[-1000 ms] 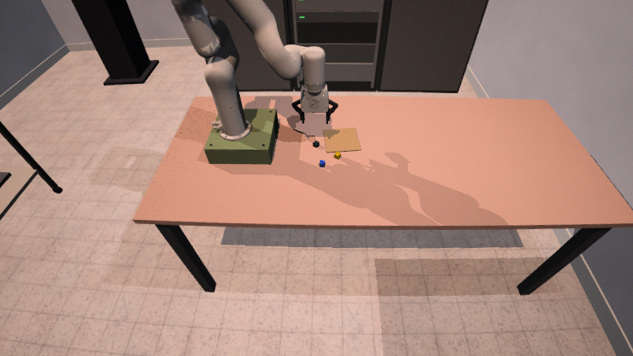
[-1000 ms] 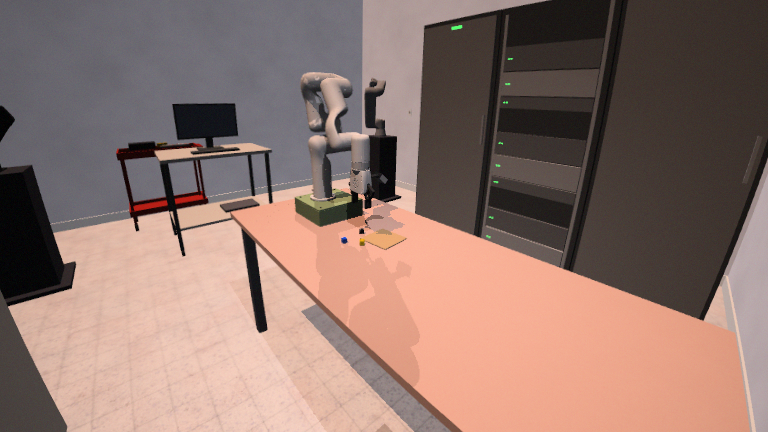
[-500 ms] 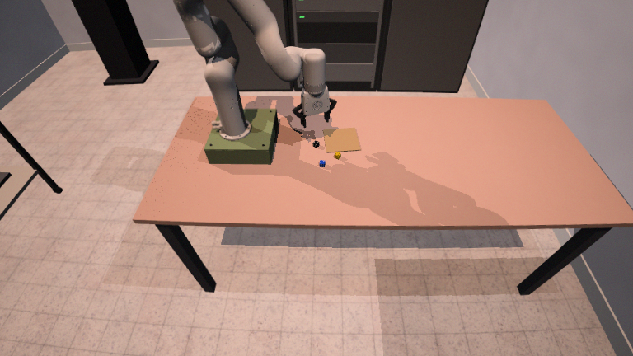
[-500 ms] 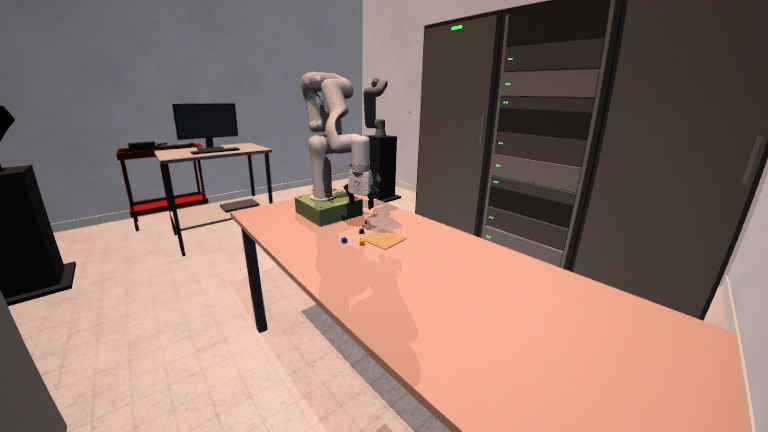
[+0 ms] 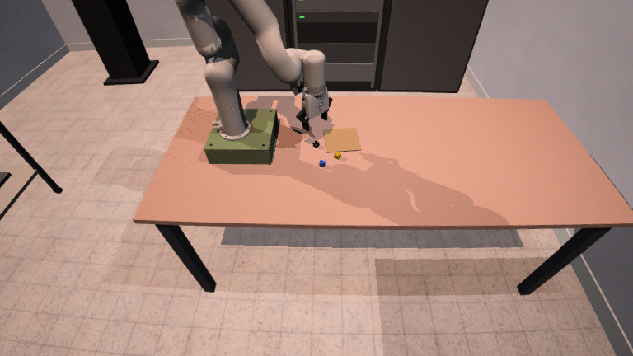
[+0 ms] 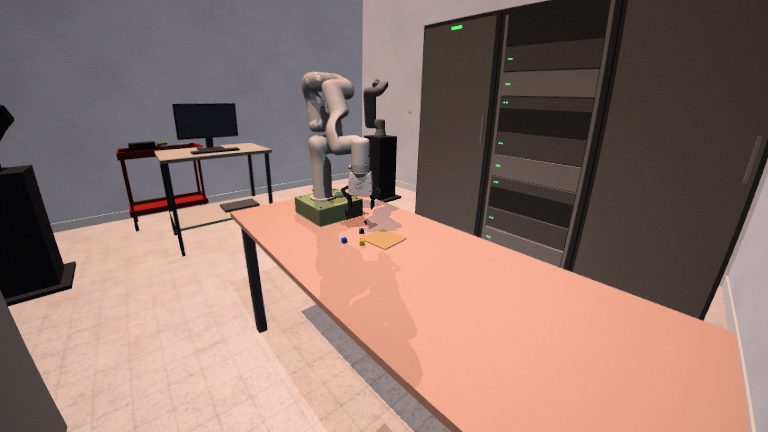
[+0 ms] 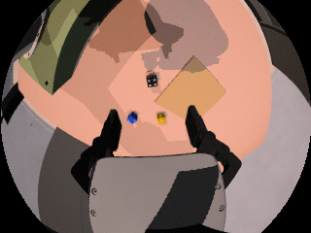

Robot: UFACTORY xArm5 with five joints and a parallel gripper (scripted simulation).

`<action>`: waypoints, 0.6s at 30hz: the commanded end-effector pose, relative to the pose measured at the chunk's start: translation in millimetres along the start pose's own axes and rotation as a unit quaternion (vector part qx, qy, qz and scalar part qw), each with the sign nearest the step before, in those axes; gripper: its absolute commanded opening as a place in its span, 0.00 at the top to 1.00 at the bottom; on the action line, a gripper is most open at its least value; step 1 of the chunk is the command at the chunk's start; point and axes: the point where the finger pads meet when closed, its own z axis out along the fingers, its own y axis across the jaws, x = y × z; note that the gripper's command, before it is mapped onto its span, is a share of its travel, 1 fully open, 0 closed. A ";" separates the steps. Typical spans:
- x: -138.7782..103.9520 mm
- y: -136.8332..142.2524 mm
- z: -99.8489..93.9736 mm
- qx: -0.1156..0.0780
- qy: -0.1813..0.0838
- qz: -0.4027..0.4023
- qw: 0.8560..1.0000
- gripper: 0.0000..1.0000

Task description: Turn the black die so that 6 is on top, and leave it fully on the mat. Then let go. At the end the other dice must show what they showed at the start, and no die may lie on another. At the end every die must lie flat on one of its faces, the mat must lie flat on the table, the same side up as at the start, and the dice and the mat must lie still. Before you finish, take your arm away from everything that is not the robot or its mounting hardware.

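On the salmon-coloured table top, just off the left edge of the flat square tan mat, lies the small black die, bare table under it. The grey two-fingered gripper hangs above and behind it, fingers spread wide apart with nothing between them. In the wrist view the die sits beyond the fingertips, roughly midway across their gap. A small blue die and small yellow die lie nearby, apart. The pips are too small to read in the top and exterior views.

Top cam high out front facing racks, exterior far off the table end, wrist close looking down; all share the mat area.
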 end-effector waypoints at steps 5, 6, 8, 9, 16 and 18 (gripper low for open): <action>-0.8 0.6 3.4 -0.001 -0.001 -0.132 0.991 0.00; -0.8 0.6 3.6 -0.001 -0.001 -0.138 0.990 0.00; -0.8 0.5 4.7 -0.001 -0.001 -0.172 0.985 0.00; -0.8 0.5 5.0 -0.001 -0.001 -0.179 0.984 0.00; -0.7 0.3 8.3 -0.001 -0.001 -0.277 0.961 0.00; -0.7 0.3 8.3 -0.001 -0.001 -0.277 0.961 0.00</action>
